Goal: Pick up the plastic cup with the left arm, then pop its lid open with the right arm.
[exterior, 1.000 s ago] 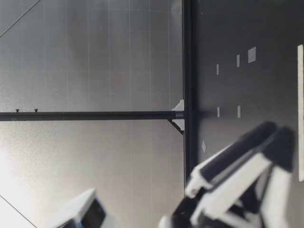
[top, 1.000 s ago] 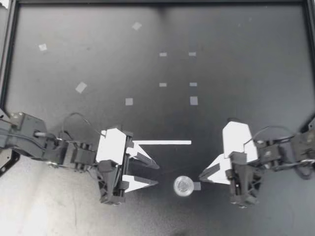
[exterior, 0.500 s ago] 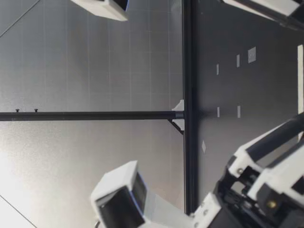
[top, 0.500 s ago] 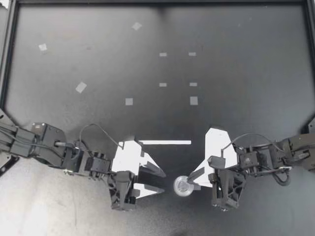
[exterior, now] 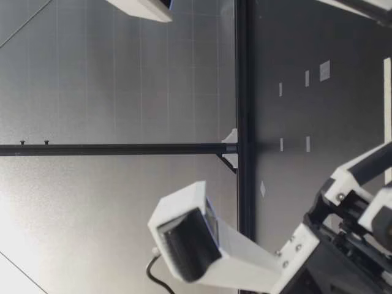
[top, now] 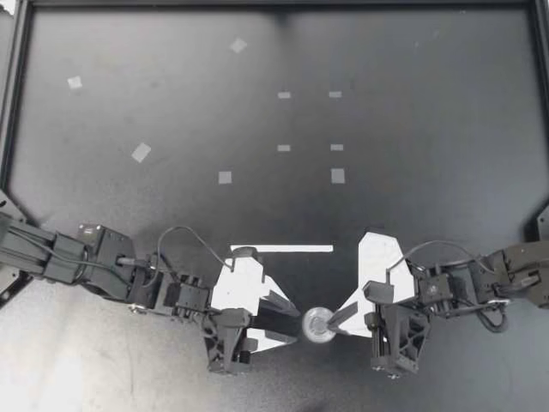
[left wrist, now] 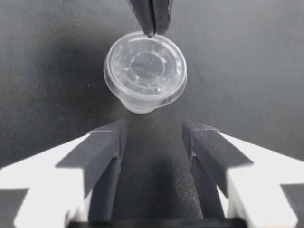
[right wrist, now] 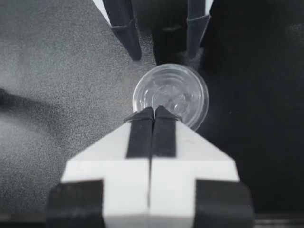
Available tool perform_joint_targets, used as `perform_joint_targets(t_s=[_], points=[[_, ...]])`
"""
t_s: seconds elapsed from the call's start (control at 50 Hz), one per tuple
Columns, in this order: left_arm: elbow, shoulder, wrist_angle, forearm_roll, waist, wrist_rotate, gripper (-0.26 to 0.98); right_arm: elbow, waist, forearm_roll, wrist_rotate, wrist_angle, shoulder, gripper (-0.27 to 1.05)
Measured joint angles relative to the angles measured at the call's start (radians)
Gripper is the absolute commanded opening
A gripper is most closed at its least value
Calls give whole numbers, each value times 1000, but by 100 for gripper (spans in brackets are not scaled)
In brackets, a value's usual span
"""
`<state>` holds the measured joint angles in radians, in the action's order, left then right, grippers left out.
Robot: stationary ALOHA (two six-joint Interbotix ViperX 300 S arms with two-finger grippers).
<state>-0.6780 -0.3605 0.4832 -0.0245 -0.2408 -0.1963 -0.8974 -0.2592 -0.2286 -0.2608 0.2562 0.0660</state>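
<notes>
A small clear plastic cup (top: 317, 324) with a lid stands upright on the black table near its front edge. My left gripper (top: 297, 322) lies low just left of it, open. In the left wrist view the cup (left wrist: 145, 71) is just ahead of the open left gripper (left wrist: 154, 137), not between the fingers. My right gripper (top: 330, 320) is shut, empty, its tip at the cup's right rim. The right wrist view shows the shut right gripper (right wrist: 153, 112) over the near rim of the cup (right wrist: 175, 92), with a left finger (right wrist: 124, 26) beyond.
A white tape strip (top: 281, 249) lies behind the grippers, and small tape squares (top: 338, 175) dot the table's middle and far left. A black frame (top: 10, 112) borders the table. In the low view my left arm's wrist (exterior: 187, 245) fills the near side.
Both arms have closed in on the cup. The left gripper slid right until its tips came close to the cup. The right gripper moved left and its tip reached the cup's rim.
</notes>
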Motion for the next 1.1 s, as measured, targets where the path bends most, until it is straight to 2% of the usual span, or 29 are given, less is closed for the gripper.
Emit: perform_joint_targets(t_s=[0.28, 0.76, 1.1], points=[[17, -18, 0, 0, 0, 0, 57, 0, -11, 0, -18, 0, 18, -9], [32, -26, -6, -2, 0, -3, 57, 3, -12, -2, -29, 5, 60, -9], [98, -37, -130, -2, 0, -3, 57, 6, -12, -2, -29, 25, 72, -9]])
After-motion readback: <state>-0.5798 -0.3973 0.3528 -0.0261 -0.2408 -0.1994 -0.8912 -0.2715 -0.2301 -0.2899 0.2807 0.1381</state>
